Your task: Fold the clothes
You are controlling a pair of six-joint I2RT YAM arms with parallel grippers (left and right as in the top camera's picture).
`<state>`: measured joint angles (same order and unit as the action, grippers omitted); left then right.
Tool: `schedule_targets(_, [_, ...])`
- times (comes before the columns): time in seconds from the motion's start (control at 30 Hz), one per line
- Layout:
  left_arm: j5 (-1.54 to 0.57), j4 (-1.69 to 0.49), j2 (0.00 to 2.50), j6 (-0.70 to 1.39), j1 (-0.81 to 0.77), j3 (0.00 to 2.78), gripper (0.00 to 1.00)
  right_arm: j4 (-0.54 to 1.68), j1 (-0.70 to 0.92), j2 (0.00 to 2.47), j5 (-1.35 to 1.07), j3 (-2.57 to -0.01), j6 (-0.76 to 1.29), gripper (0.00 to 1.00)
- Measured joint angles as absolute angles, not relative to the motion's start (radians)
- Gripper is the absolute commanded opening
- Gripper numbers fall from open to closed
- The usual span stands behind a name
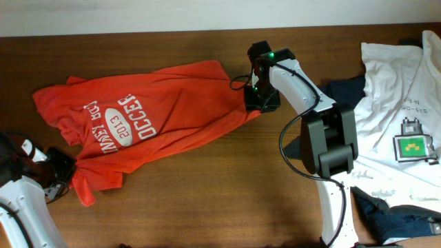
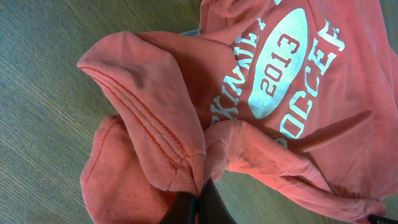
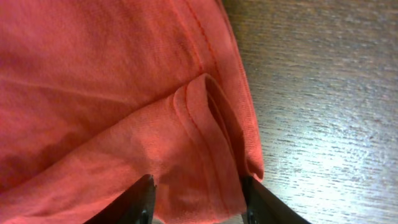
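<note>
Overhead, your red shirt [image 1: 138, 120] lies stretched across the counter [image 1: 207, 200]. The left pincer [image 1: 63, 176] is at its lower-left corner and the right pincer [image 1: 260, 102] at its right tip. A white shirt [image 1: 400, 103] lies well to its right.

Left wrist: the pincer is pinching bunched red cloth.

Right wrist: the pincer is closing on the red shirt's folded hem.
</note>
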<state>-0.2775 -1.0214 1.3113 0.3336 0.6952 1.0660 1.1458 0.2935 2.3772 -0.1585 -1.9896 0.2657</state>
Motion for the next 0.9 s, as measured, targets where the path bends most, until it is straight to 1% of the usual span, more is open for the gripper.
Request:
schedule_targets(0.07, [-0.278, -1.021, 1.311, 0.334, 0.695, 1.066, 0.0, 1.146, 0.294, 2.378, -0.159, -1.99, 0.266, 0.39])
schedule_targets(0.17, [-0.278, -1.021, 1.311, 0.334, 0.695, 1.066, 0.0, 1.147, 0.294, 2.378, -0.159, -1.99, 0.266, 0.34])
schedule_targets(0.23, [-0.278, -1.021, 1.311, 0.334, 0.695, 1.066, 0.0, 1.147, 0.294, 2.378, -0.158, -1.99, 0.267, 0.28])
schedule_targets(0.27, [-0.278, -1.021, 1.311, 0.334, 0.695, 1.066, 0.0, 1.147, 0.294, 2.378, -0.157, -1.99, 0.266, 0.23])
schedule_targets(0.5, [-0.278, -1.016, 1.311, 0.336, 0.695, 1.066, 0.0, 1.18, 0.269, 2.378, -0.155, -1.991, 0.266, 0.23])
schedule_targets(0.53, [-0.278, -1.014, 1.311, 0.336, 0.695, 1.066, 0.0, 1.199, 0.269, 2.378, -0.155, -2.009, 0.266, 0.16])
schedule_targets(0.57, [-0.278, -1.013, 1.311, 0.336, 0.695, 1.066, 0.0, 1.2, 0.269, 2.378, -0.155, -2.025, 0.266, 0.12])
schedule_targets(0.6, [-0.278, -1.013, 1.311, 0.336, 0.695, 1.066, 0.0, 1.203, 0.269, 2.378, -0.155, -2.04, 0.27, 0.04])
schedule_targets(0.77, [-0.278, -1.013, 1.311, 0.336, 0.695, 1.066, 0.0, 1.249, 0.269, 2.378, -0.155, -2.049, 0.266, 0.04])
schedule_targets(0.9, [-0.281, -0.967, 1.311, 0.334, 0.67, 1.066, 0.0, 1.411, 0.269, 2.371, -0.106, -2.152, 0.263, 0.04])
